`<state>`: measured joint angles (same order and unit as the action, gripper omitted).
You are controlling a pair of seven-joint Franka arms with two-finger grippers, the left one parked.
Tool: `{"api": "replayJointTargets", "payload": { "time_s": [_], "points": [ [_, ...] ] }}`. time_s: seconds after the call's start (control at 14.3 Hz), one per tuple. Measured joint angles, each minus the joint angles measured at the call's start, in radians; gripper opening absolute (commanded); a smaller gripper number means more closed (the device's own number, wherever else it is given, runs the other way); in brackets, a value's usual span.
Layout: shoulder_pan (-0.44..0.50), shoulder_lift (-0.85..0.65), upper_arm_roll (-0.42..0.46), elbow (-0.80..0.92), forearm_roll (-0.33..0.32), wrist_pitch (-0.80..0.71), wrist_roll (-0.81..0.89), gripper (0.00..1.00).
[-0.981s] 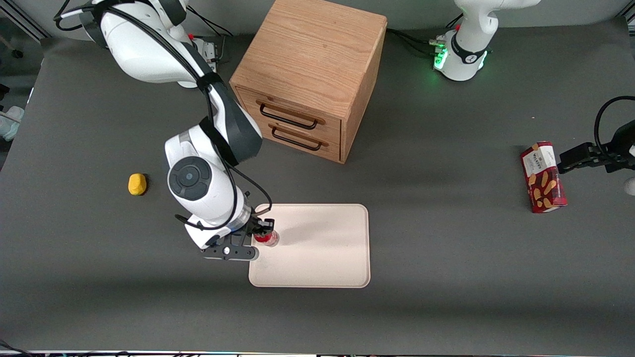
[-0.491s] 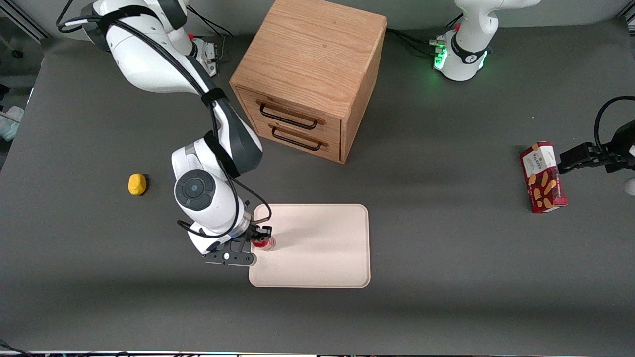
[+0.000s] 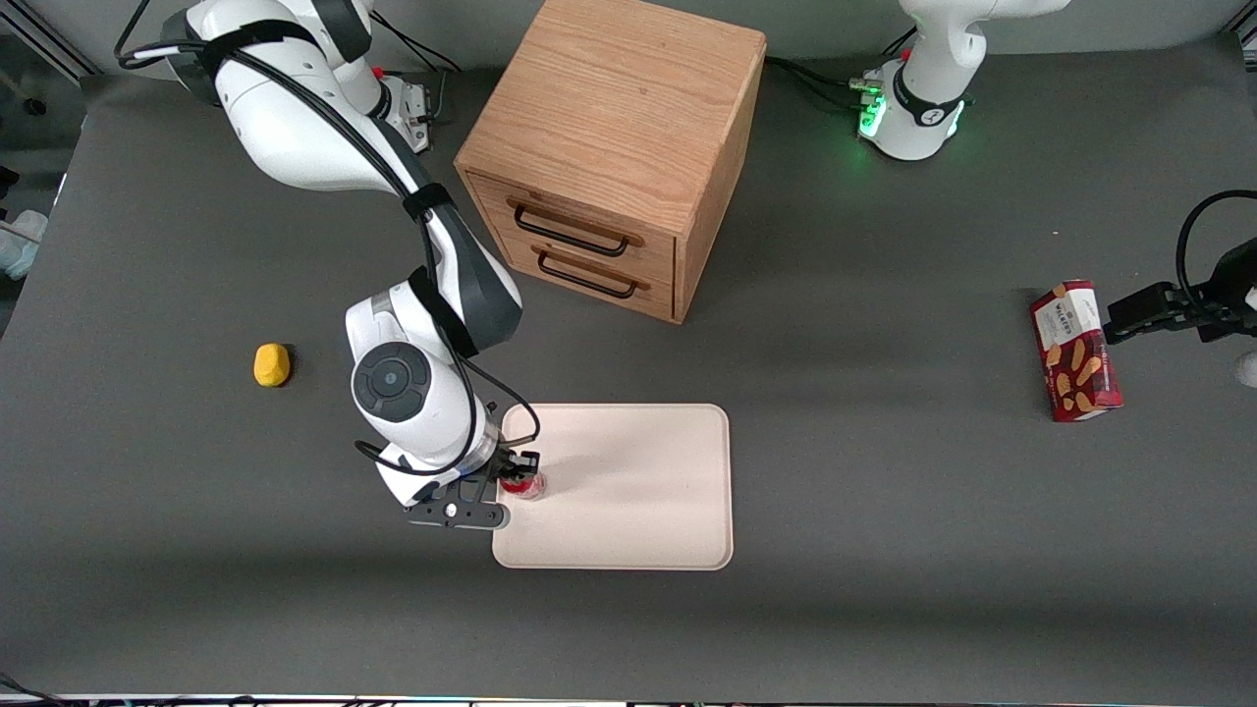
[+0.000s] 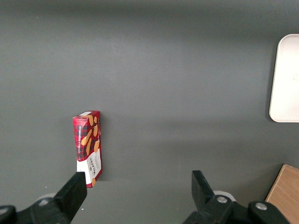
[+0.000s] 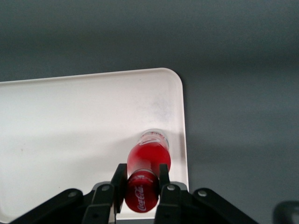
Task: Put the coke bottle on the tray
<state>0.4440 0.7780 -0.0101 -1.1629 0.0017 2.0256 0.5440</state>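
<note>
The coke bottle [image 3: 523,482], small and red with a red cap, stands upright over the tray [image 3: 628,491], close to the tray's edge toward the working arm's end. My gripper [image 3: 518,472] is shut on the bottle near its cap. In the right wrist view the fingers [image 5: 118,178] press both sides of the red cap [image 5: 142,196], and the bottle's clear base [image 5: 154,137] is at the cream tray [image 5: 70,121] surface near its rounded corner. I cannot tell whether the base touches the tray.
A wooden drawer cabinet [image 3: 614,147] stands farther from the front camera than the tray. A yellow lump [image 3: 271,364] lies toward the working arm's end. A red snack box [image 3: 1074,351] lies toward the parked arm's end, also in the left wrist view [image 4: 87,147].
My gripper has lowered with the bottle and shifted slightly nearer the front camera, staying over the tray's edge. The last half second shows very little movement.
</note>
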Motion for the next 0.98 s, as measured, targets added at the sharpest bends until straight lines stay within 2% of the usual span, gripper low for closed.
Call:
{"api": "replayJointTargets", "payload": {
  "time_s": [0.07,0.21,0.63,0.98],
  "points": [
    [0.000,0.000,0.000,0.000,0.000,0.000,0.000,0.83],
    [0.000,0.000,0.000,0.001,0.000,0.004,0.000,1.00],
    [0.000,-0.008,0.000,0.007,0.000,0.008,0.000,1.00],
    [0.001,-0.096,0.000,0.028,0.000,-0.164,0.000,1.00]
  ]
}}
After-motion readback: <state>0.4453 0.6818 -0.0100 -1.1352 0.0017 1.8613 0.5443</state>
